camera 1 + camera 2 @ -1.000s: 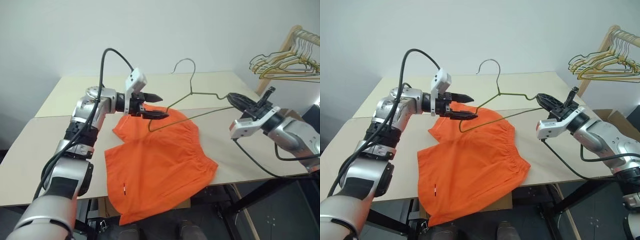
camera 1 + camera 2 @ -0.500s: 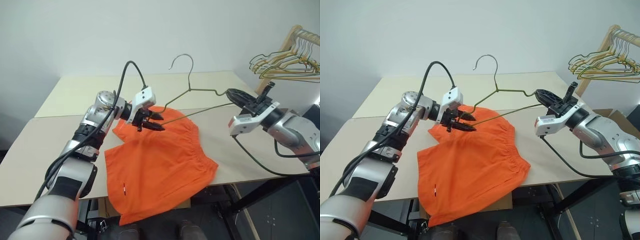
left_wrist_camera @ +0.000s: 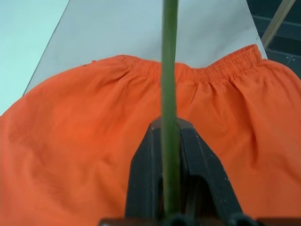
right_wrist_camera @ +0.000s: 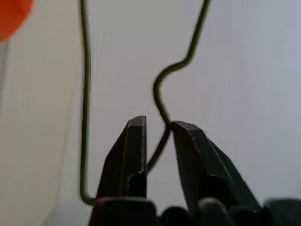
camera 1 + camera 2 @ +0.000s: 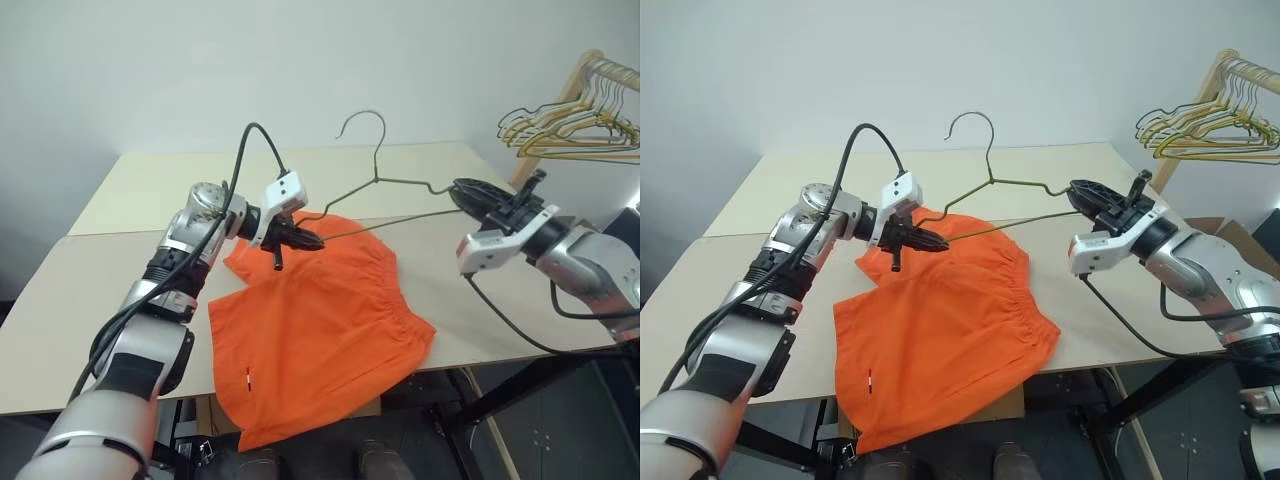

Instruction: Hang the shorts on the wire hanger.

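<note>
The orange shorts [image 5: 320, 320] lie flat on the table, waistband toward the right, their lower leg hanging over the near edge. Above their far part the thin grey-green wire hanger [image 5: 379, 165] is held up, hook uppermost. My left gripper [image 5: 305, 240] is shut on the hanger's left corner; in the left wrist view the wire [image 3: 169, 70] runs between the closed fingers [image 3: 146, 160] over the shorts [image 3: 84, 117]. My right gripper [image 5: 462, 190] is at the hanger's right end, open. There the wire [image 4: 162, 110] passes between the parted fingertips [image 4: 136, 127] and touches one.
A wooden rack with a bunch of yellowish wire hangers [image 5: 570, 130] stands at the far right. The table [image 5: 120, 270] is two pale tops joined by a seam. A cardboard box [image 5: 1235, 238] sits beyond its right edge.
My left gripper sank a little and shut on the hanger's left corner. My right gripper's fingers, shut on the right end before, have parted. The hanger rose slightly on the left.
</note>
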Controlling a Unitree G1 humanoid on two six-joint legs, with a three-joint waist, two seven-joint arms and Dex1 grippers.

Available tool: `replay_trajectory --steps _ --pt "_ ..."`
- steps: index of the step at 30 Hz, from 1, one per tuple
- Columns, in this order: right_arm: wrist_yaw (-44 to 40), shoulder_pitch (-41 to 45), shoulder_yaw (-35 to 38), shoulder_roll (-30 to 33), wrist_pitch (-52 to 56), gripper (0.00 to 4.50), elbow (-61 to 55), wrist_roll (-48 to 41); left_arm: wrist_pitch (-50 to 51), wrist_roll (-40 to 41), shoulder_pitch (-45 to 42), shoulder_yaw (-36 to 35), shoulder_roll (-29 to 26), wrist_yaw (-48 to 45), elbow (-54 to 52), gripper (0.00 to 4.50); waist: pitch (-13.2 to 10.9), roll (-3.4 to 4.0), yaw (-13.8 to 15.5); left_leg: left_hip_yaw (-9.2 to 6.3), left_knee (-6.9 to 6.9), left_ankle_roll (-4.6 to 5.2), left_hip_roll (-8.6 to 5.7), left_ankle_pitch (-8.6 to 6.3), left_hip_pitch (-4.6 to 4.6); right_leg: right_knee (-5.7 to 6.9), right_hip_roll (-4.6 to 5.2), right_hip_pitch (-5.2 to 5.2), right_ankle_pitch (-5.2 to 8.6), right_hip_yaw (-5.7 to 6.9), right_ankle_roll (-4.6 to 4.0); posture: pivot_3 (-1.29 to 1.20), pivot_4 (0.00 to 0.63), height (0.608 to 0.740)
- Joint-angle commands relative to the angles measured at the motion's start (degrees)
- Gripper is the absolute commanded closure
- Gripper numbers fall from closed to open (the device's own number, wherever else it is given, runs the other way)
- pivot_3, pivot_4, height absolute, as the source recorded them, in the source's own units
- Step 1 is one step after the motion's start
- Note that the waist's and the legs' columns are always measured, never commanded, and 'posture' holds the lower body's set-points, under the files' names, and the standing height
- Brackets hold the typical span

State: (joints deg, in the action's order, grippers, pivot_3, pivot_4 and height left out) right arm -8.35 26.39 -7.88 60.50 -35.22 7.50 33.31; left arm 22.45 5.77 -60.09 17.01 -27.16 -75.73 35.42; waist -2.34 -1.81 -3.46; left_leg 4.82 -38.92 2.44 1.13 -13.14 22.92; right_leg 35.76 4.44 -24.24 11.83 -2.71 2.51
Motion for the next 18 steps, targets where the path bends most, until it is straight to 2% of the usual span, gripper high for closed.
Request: replay_trajectory --steps 1,4,6,7,9,11,14,18 --pt "-7.15 -0.78 2.67 3.16 -2.08 1.97 -3.29 -7.06 -2.54 -2.05 -1.38 0.15 -2.61 -1.31 -1.93 4.50 0.00 0.00 -0.08 -0.01 0.00 0.00 0.00 0.00 -0.01 0.00 0.00 0.01 0.00 0.00 0.00 0.01 0.000 0.740" --pt "-19.13 -3.09 2.37 5.60 1.02 0.86 -6.19 -19.25 -5.70 -3.90 -0.72 0.92 -3.88 -1.76 -2.81 4.50 -0.01 -0.01 -0.01 -0.05 0.00 0.00 0.00 0.00 -0.04 0.01 0.00 0.02 0.00 -0.02 -0.02 0.03 0.000 0.740" --pt "-28.74 -4.10 2.99 5.90 12.33 0.14 -11.76 -32.69 -9.85 -5.68 0.14 1.42 -4.33 -0.62 -3.43 4.50 -0.02 -0.04 0.11 -0.12 0.00 0.00 0.02 0.00 -0.08 0.00 0.00 0.08 0.01 -0.03 -0.02 0.03 0.000 0.740" --pt "-32.00 -4.11 3.43 5.85 17.29 0.02 -13.99 -37.29 -11.82 -6.50 0.56 1.66 -4.46 -0.08 -3.64 4.50 -0.03 -0.05 0.19 -0.18 -0.01 0.00 0.04 0.00 -0.11 0.01 -0.01 0.13 0.01 -0.02 -0.03 0.04 0.000 0.740" --pt "-37.28 -1.54 3.92 5.64 31.32 0.02 -18.63 -46.66 -13.57 -7.39 1.39 1.88 -4.39 0.40 -4.23 4.50 -0.03 -0.04 0.43 -0.32 -0.04 0.00 0.06 0.00 -0.13 0.07 0.00 0.13 -0.09 -0.07 -0.16 0.04 0.000 0.740" --pt "-42.79 5.87 0.97 4.75 49.20 0.02 -20.61 -52.55 -12.80 -6.30 2.74 1.43 -4.15 -0.80 -6.74 4.50 -0.06 -0.01 0.55 -0.31 -0.10 0.00 0.11 0.00 -0.15 0.15 -0.01 0.11 -0.16 -0.10 -0.30 0.05 0.000 0.740" --pt "-47.96 13.88 -5.45 2.68 60.61 0.02 -19.23 -48.75 -12.56 -5.97 3.66 1.11 -4.21 -1.42 -8.71 4.50 -0.06 0.00 1.17 -0.25 -0.21 0.04 0.31 0.03 -0.12 0.17 -0.09 0.03 -0.15 0.01 -0.28 0.05 0.000 0.740" --pt "-54.16 19.59 -11.00 0.28 66.54 0.02 -16.47 -44.64 -12.37 -6.09 3.43 0.87 -4.08 -1.39 -8.75 4.50 -0.06 0.01 2.22 -0.02 -0.23 0.02 0.59 0.03 -0.05 0.16 -0.18 -0.09 -0.02 0.28 -0.19 0.06 0.000 0.740"
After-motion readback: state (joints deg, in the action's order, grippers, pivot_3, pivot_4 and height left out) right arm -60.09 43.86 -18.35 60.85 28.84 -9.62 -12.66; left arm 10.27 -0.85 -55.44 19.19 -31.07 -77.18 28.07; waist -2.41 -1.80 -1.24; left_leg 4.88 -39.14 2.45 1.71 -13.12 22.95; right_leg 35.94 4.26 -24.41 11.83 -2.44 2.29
